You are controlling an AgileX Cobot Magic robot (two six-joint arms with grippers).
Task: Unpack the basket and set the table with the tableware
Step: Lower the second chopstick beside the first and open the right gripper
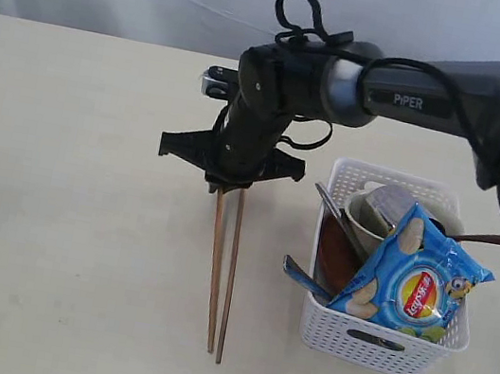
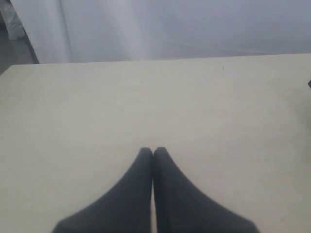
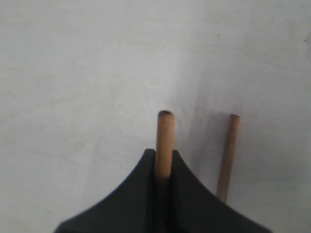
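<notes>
Right pincer [image 3: 164,155] clamps one chopstick [image 3: 165,131], with the other chopstick [image 3: 228,155] just beside it.

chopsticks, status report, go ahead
Left gripper shut, empty. Right gripper shut on one chopstick; second chopstick beside it, outside the jaws. Basket apart, nothing in the way.

Table [image 1: 54,212]: wide, plain cream-beige flat top, carrying one white perforated plastic basket [image 1: 377,347] on the right of the exterior view and, apart to its left, two thin wooden chopsticks [image 1: 217,268] side by side, near tips on the surface, flatness not discernible.
</notes>
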